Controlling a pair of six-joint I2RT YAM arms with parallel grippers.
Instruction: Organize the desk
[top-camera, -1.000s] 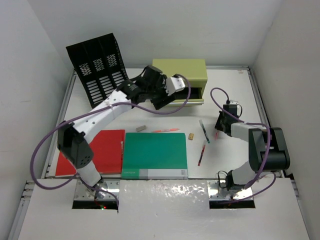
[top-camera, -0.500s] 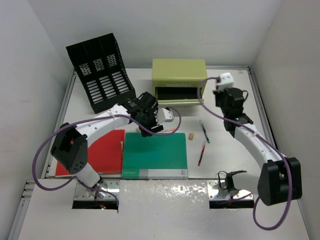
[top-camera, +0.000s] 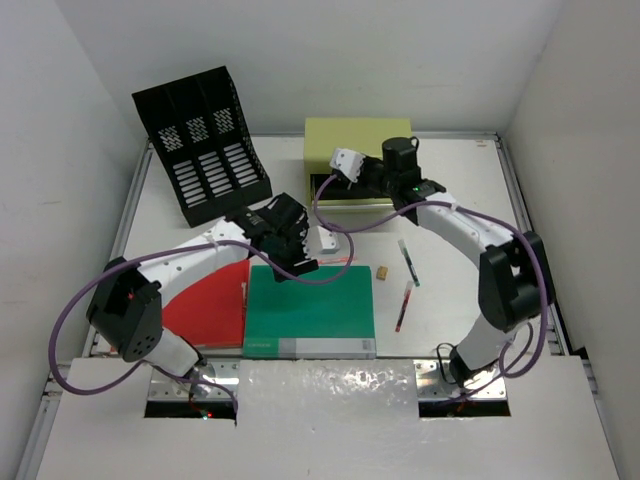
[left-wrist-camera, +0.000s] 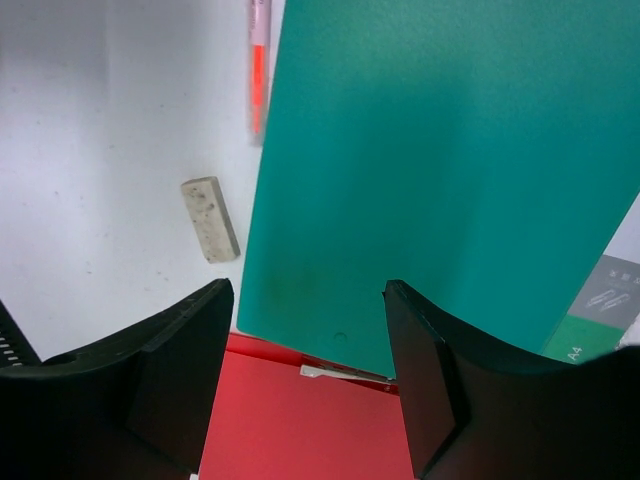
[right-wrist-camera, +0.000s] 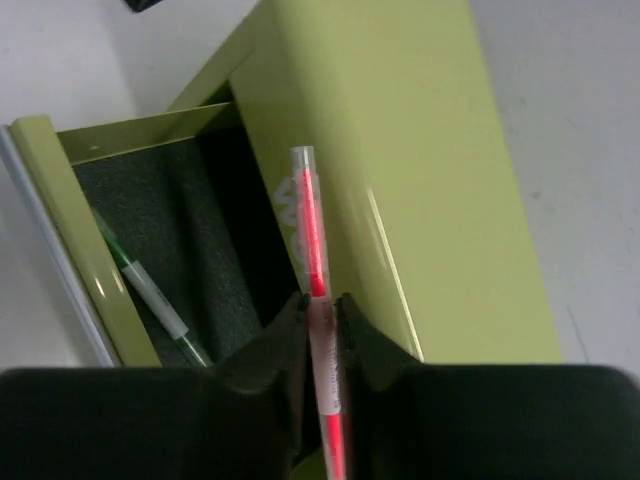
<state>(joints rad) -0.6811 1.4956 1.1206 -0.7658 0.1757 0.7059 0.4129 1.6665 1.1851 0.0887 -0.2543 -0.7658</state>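
The desk (top-camera: 150, 240) is a white tabletop with grey edge rails. My right gripper (right-wrist-camera: 320, 300) is shut on a red pen (right-wrist-camera: 312, 225), which it holds upright over the open drawer (right-wrist-camera: 150, 200) of the olive-green box (top-camera: 360, 135). A green pen (right-wrist-camera: 150, 290) lies inside that drawer. From above, the right gripper (top-camera: 335, 180) sits at the drawer front. My left gripper (left-wrist-camera: 308, 290) hangs open and holds nothing above the corner where the green folder (left-wrist-camera: 450, 170) meets the red folder (left-wrist-camera: 300, 430). A grey eraser (left-wrist-camera: 210, 218) lies just beside that corner.
A black mesh file rack (top-camera: 200, 150) stands at the back left. On the desk lie an orange pen (top-camera: 335, 261), a small tan block (top-camera: 383, 272), a green pen (top-camera: 408, 262) and a red pen (top-camera: 403, 305). The green folder (top-camera: 310, 310) and red folder (top-camera: 210, 305) fill the near middle.
My right arm swung from the desk's right side over to the open drawer, carrying the red pen. My left arm drew back from the drawer to the green folder's far left corner.
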